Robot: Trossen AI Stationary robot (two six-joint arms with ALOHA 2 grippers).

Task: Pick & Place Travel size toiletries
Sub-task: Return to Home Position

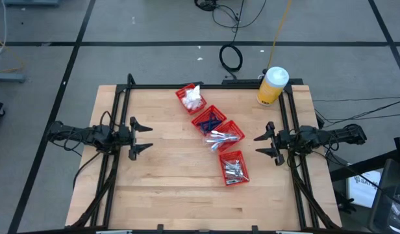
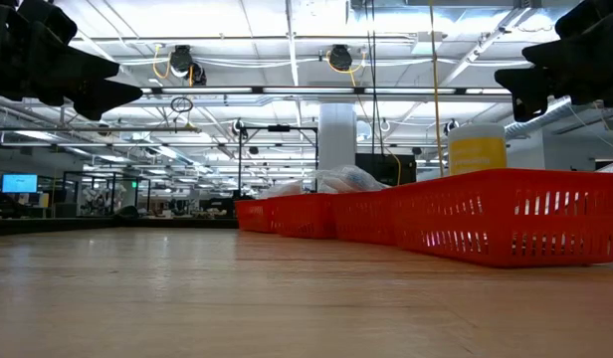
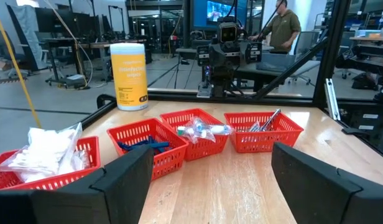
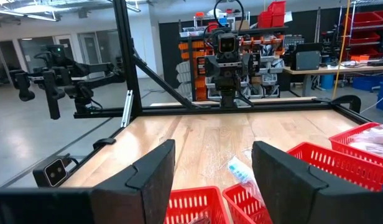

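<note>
Four red bins stand in a slanting row mid-table and hold the toiletries. White soft packets (image 1: 192,97) (image 3: 42,155) fill the farthest bin. Dark blue pieces (image 1: 210,119) (image 3: 143,145) lie in the second, clear-wrapped sticks (image 1: 224,136) (image 3: 203,130) in the third, and small silvery pieces (image 1: 234,169) (image 3: 264,124) in the nearest. My left gripper (image 1: 143,137) (image 3: 210,180) hovers open, left of the row and above the table. My right gripper (image 1: 261,144) (image 4: 213,174) hovers open to the right of the row, with the bins just ahead of its fingers. Neither touches anything.
A tall yellow bottle with a white cap (image 1: 273,85) (image 3: 129,74) stands at the table's far right corner. A black frame (image 1: 206,86) borders the wooden table (image 1: 167,182). Bare wood lies on both sides of the bin row. A person (image 3: 283,28) stands in the room beyond.
</note>
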